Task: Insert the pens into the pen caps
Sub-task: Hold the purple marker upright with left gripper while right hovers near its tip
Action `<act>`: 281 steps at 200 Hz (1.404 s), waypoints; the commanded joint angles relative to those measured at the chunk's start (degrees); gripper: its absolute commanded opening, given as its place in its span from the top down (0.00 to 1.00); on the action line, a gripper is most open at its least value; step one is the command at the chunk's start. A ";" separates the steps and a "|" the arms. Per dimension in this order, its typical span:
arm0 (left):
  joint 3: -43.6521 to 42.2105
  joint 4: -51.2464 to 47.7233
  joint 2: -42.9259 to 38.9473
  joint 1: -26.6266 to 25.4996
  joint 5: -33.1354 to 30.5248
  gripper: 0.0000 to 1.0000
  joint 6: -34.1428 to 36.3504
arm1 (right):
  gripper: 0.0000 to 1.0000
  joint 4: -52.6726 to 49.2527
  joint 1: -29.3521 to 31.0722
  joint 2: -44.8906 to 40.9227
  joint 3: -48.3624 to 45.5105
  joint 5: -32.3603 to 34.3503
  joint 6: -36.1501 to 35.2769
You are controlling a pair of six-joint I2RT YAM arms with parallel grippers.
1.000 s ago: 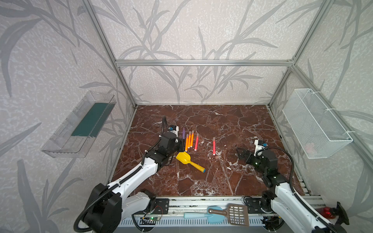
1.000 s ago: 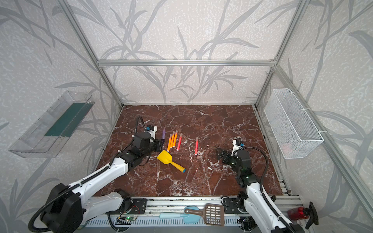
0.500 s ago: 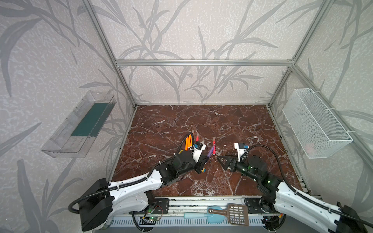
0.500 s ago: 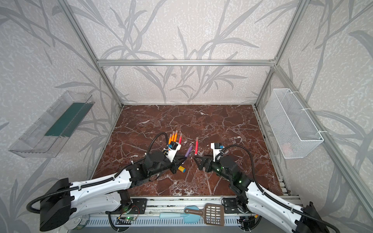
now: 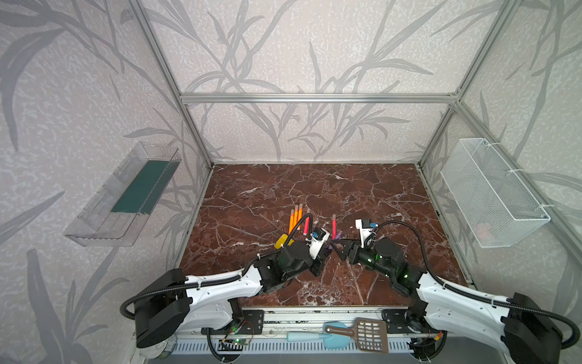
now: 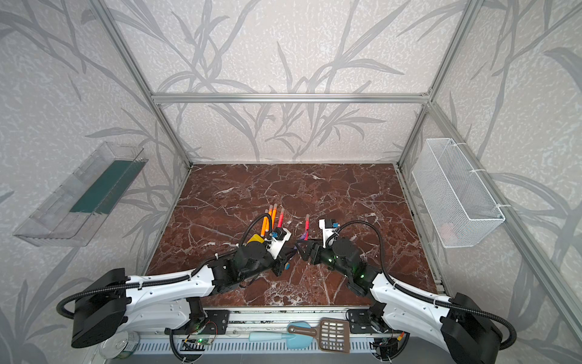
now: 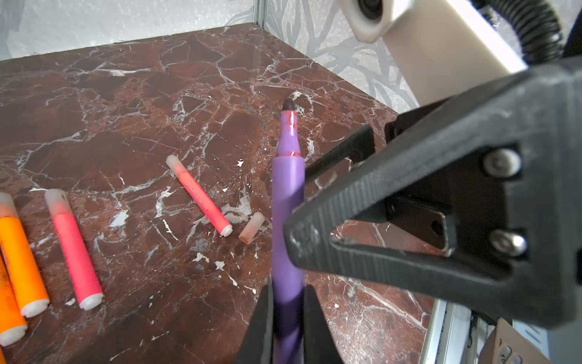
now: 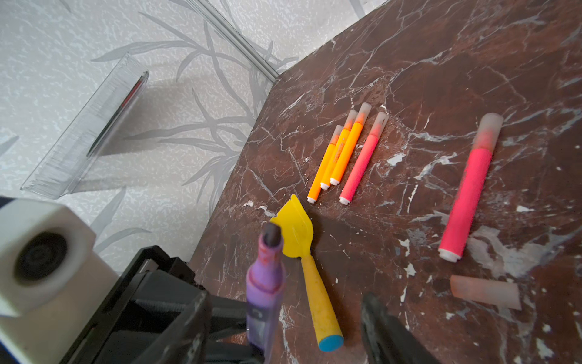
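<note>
Both arms have been swung from the desk's (image 5: 283, 189) sides to its middle. The lower barrel of the purple pen (image 7: 287, 201) is hidden inside the left end effector (image 7: 288, 302), which is clamped on it. The right end effector (image 8: 283, 312) is held partly open around that pen, whose dark tip is bare. One loose pen cap (image 7: 251, 227) is seen lying beside a pinkish-red pen (image 7: 201, 197).

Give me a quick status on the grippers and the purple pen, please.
Left gripper shut on purple pen, tip uncapped. Right gripper open, jaws astride it. Loose cap on table by pink pen. Nothing blocking.
</note>
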 commanded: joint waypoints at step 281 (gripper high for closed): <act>-1.23 11.56 8.21 -0.39 1.59 0.67 2.89 | 1.00 5.76 3.57 6.88 4.66 2.22 2.98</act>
